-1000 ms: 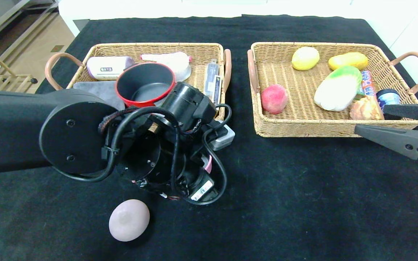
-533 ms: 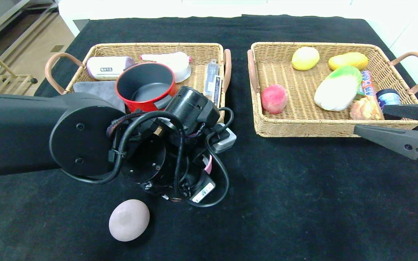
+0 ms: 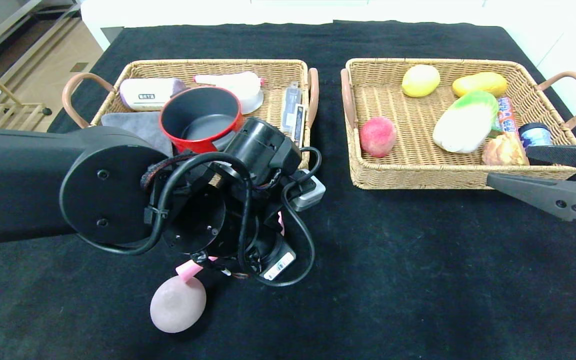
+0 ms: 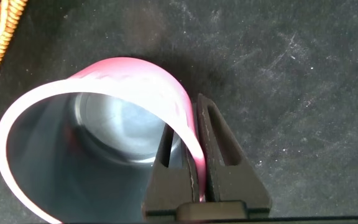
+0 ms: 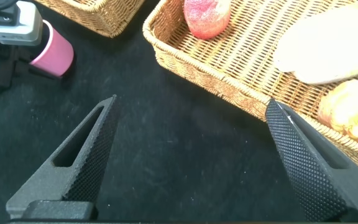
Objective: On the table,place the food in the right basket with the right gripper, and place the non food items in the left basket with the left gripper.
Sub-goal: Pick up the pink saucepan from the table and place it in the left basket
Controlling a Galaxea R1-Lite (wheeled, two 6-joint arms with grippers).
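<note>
Centre-left of the head view: the pink saucepan (image 4: pixel 98 134), on the table (image 3: pixel 393 260), is pinched at its rim by the left gripper (image 4: pixel 197 158). Next judged: lift into the left basket (image 3: pixel 278 67). Right edge: the right gripper (image 5: pixel 191 155) is held wide, empty.

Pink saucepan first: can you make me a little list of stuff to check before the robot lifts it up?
1. Grip: left gripper is shut on the wall of the pink saucepan, one finger inside, one outside. Ok.
2. Saucepan on the table, outside both baskets. Ok to lift.
3. Egg-shaped lump lies right by the saucepan's handle; touching or not: cannot tell.
4. Room in the left basket: red pot and other items fill much of it; free spot: cannot tell.
5. Right gripper open, holding nothing, beside the right basket, out of the way. Ok.
</note>
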